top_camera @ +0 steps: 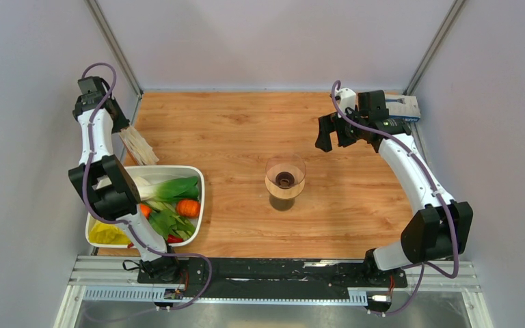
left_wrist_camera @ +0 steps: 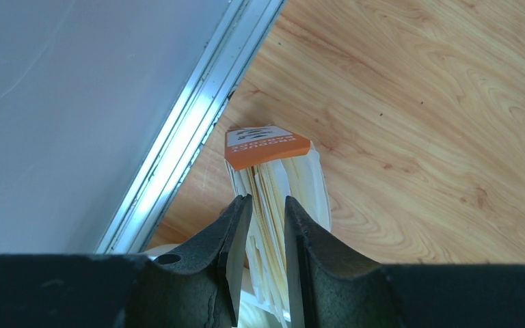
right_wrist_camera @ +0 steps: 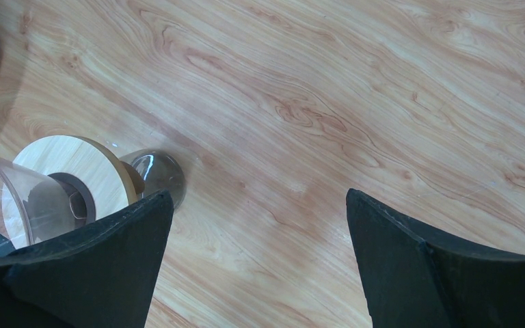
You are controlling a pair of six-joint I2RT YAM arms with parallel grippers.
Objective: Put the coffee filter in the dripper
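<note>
A pack of white coffee filters point(top_camera: 139, 145) with an orange label point(left_wrist_camera: 265, 145) leans at the table's back left, by the wall rail. My left gripper point(left_wrist_camera: 267, 199) straddles several filter sheets point(left_wrist_camera: 277, 181); its jaws stand narrowly apart, and I see no single filter clamped. In the middle of the table the clear dripper point(top_camera: 285, 179), with its tan ring base point(right_wrist_camera: 75, 171), sits on a small brown-tinted glass cup point(top_camera: 284, 202). My right gripper point(top_camera: 335, 137) hovers wide open behind and to the right of the dripper. Only bare wood lies between its fingers point(right_wrist_camera: 258, 194).
A white bowl point(top_camera: 202, 198) with greens, small orange pumpkins and other vegetables stands at the left front, just below the filter pack. The metal wall rail point(left_wrist_camera: 178, 143) runs close along the left gripper.
</note>
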